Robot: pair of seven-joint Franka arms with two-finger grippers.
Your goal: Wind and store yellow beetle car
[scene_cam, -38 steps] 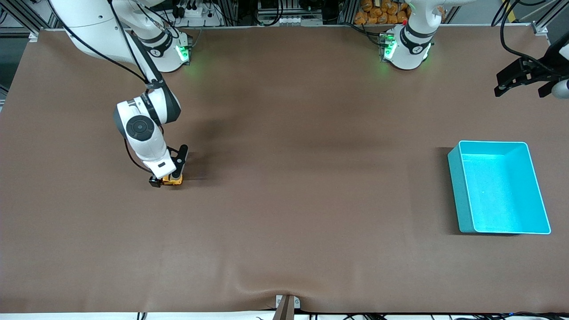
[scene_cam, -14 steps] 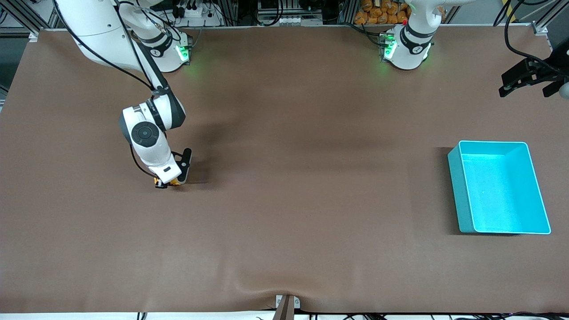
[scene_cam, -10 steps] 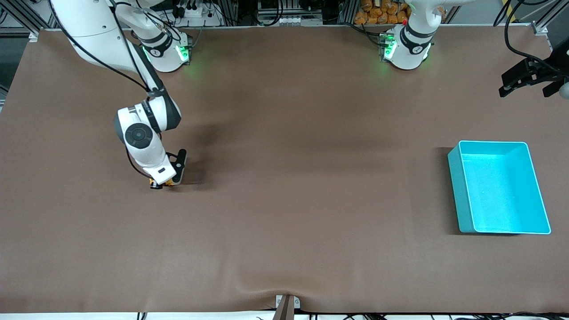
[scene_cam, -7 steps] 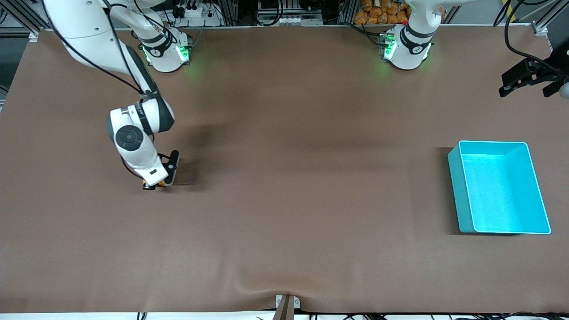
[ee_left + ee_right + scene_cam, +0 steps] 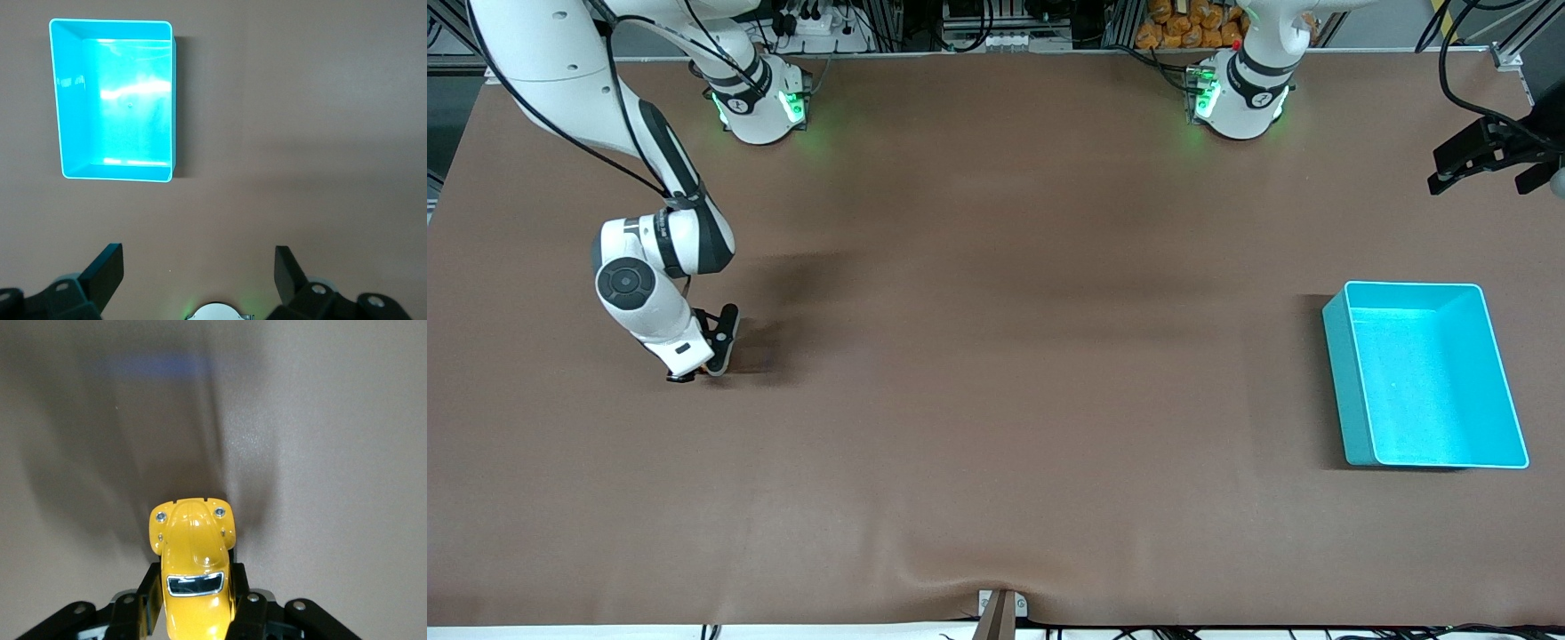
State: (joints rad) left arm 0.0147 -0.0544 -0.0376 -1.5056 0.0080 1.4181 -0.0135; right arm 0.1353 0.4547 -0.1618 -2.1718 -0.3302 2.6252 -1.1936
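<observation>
My right gripper (image 5: 698, 372) is low on the brown table (image 5: 996, 356) at the right arm's end, shut on the yellow beetle car (image 5: 193, 573). In the right wrist view the two black fingers (image 5: 250, 613) clamp the car's sides and its rounded nose points away from the wrist. In the front view the car is almost hidden under the hand; only a sliver of orange (image 5: 708, 372) shows. My left gripper (image 5: 1485, 160) hangs open and empty high at the left arm's end, above the table edge. The turquoise bin (image 5: 1427, 378) is empty; it also shows in the left wrist view (image 5: 113, 100).
Both arm bases (image 5: 760, 98) stand along the table's back edge. A small clamp (image 5: 999, 613) sits at the front edge. The cloth has a slight ripple near that clamp.
My right gripper has closed on the car and dragged it along the table toward the right arm's end. The left arm has barely moved.
</observation>
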